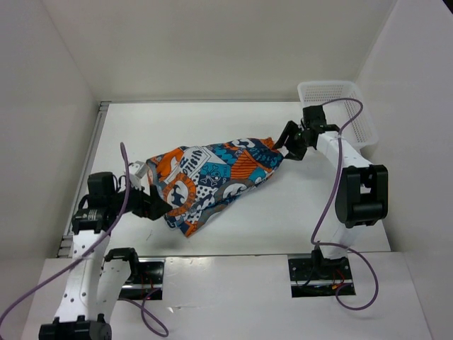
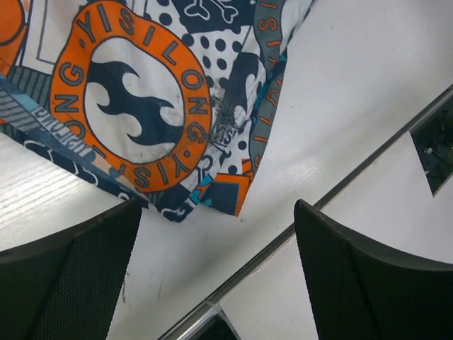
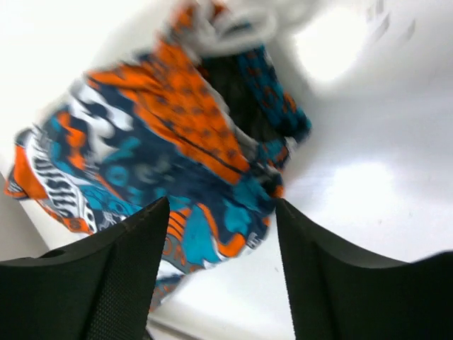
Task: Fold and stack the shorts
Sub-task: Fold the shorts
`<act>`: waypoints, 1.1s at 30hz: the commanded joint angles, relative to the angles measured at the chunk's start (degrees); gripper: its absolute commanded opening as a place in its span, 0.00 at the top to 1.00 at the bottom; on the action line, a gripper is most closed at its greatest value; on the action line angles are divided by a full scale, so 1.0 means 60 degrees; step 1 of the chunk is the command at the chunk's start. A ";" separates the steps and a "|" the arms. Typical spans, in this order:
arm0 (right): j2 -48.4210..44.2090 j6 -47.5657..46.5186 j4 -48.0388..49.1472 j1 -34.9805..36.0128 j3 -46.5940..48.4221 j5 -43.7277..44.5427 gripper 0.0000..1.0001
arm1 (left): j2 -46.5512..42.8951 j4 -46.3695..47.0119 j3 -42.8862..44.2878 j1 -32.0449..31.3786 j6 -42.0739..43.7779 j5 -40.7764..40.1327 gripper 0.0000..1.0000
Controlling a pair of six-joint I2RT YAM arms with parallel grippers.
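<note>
White table (image 1: 297, 212): one shorts (image 1: 212, 180), one basket (image 1: 333, 85); left claw (image 1: 159, 205), right claw (image 1: 283, 147) spread.

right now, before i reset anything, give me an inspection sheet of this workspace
surface: white table, dry, no spills seen
job's things: one pair of shorts, bunched, lying diagonally mid-table; no stack seen
clutter: white mesh basket at the far right corner, apart from the shorts
grippers: left gripper open at the shorts' near left end, nothing between its jaws; right gripper open at the far right end, wrist view blurred
cables: purple cables loop off both arms, none lying on the shorts
surroundings: plain white walls on three sides; nothing else seen
</note>
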 commanded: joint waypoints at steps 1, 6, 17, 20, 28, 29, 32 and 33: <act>-0.0058 -0.0265 -0.0127 0.0231 0.1256 0.1082 0.32 | 0.0977 0.1207 0.0542 -0.0015 0.0042 0.0193 0.06; -0.0439 -0.0177 0.0019 0.0628 0.1258 0.1524 0.61 | 0.2546 0.2543 0.1099 -0.0293 0.0042 -0.0773 0.30; -0.0439 -0.0265 0.0326 0.1608 -0.0074 0.0968 0.96 | 0.4438 0.2574 0.1421 -0.0995 0.0042 -0.1435 0.85; -0.0439 -0.0381 0.0326 0.2208 -0.0280 0.1055 0.91 | 0.4936 0.2266 0.1422 -0.1493 0.0042 -0.1522 0.83; -0.0453 0.0217 0.0077 0.3030 -0.0323 0.1656 0.56 | 0.4820 0.0976 0.0794 -0.1699 0.0042 -0.1903 0.28; -0.0454 0.0218 0.0077 0.2798 -0.0324 0.1758 0.50 | 0.4718 0.0976 0.0662 -0.1699 0.0042 -0.1584 0.20; -0.0703 0.0306 -0.0011 0.2402 -0.0324 0.1876 0.45 | 0.5212 0.1369 0.0572 -0.1815 0.0042 -0.1055 0.11; -0.0790 0.0306 -0.0011 0.2284 -0.0324 0.2021 0.39 | 0.5476 0.1487 0.0572 -0.1947 0.0042 -0.0894 0.09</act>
